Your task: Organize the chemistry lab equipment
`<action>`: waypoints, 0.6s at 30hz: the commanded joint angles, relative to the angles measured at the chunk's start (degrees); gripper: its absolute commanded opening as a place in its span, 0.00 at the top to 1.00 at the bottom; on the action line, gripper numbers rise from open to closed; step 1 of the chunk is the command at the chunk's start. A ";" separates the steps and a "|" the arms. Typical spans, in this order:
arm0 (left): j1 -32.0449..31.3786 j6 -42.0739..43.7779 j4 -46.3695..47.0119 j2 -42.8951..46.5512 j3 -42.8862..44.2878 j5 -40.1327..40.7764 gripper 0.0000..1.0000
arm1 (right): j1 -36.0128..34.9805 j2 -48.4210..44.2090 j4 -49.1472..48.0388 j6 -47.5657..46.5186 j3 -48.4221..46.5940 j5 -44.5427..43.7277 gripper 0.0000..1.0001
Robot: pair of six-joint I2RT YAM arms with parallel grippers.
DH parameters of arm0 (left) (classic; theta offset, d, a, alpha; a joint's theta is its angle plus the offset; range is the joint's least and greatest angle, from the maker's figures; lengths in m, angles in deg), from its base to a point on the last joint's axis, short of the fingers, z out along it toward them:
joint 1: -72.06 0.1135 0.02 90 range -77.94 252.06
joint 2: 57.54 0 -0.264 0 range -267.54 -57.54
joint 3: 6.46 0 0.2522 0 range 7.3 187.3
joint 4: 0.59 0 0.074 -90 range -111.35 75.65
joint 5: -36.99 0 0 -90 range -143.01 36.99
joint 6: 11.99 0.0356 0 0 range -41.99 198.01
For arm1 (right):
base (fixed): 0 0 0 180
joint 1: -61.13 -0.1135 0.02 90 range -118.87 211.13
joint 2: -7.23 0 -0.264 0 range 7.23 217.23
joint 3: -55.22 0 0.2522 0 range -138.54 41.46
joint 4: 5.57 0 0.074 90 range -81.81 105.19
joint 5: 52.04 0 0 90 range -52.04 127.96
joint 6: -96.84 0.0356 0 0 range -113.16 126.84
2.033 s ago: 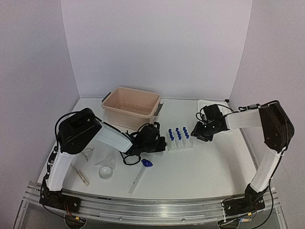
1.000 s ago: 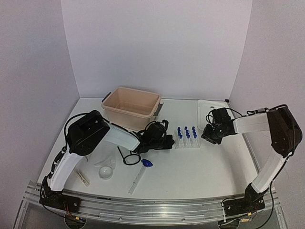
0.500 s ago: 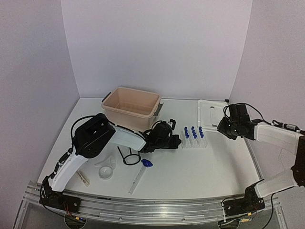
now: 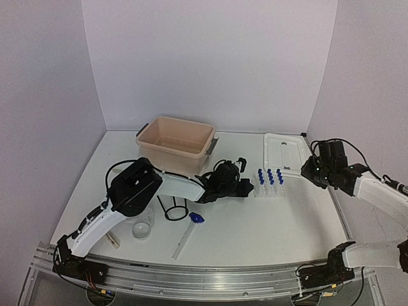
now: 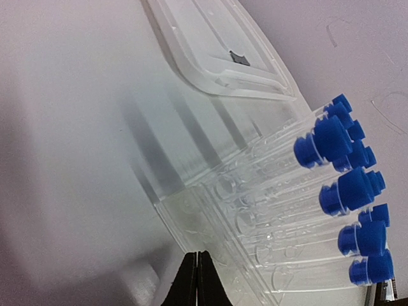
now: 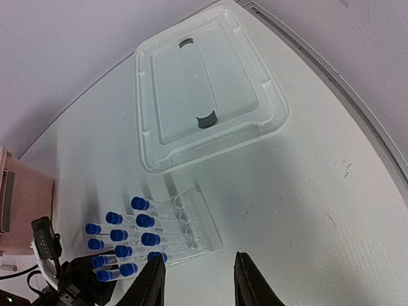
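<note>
Change: tube rack (image 4: 269, 183) with its blue-capped tubes (image 4: 270, 173) has slid from desk (image 4: 255, 229) centre toward the right edge and now sits just beside the near end of the white lid (image 4: 284, 152), upright. Left tool (image 4: 244, 186) is pressed together and holds nothing; wrist view shows its tips (image 5: 196, 280) against the rack's base, so it looks like a push, not a grasp. Right tool (image 4: 317, 172) has backed off to the right edge, spread and empty, with the rack and lid below it in its wrist view.

Judgement: rack is being parked on the right, the rest unsorted. Ring stand (image 4: 173, 210), funnel (image 4: 141, 228), graduated cylinder and wooden clamp (image 4: 113, 239) lie at near left, in front of the tub (image 4: 172, 150).

Room: little space left between rack and lid, more pushing would likely hit the lid rim. Near-right of the desk looks open for moves
</note>
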 commanded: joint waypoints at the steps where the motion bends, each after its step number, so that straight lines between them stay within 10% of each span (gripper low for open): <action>1: -1.86 -0.13 -3.97 -4.91 4.12 -2.52 0.98 | 0.03 -2.59 2.52 -0.54 0.70 -2.06 0.66; 11: -2.40 1.84 -6.45 2.12 1.29 3.56 0.90 | 0.02 -3.66 3.96 -3.09 -1.52 -0.62 0.65; 18: -2.43 1.94 -6.96 18.65 -13.78 10.40 0.74 | -0.06 -0.30 4.87 -11.43 -9.80 16.07 0.65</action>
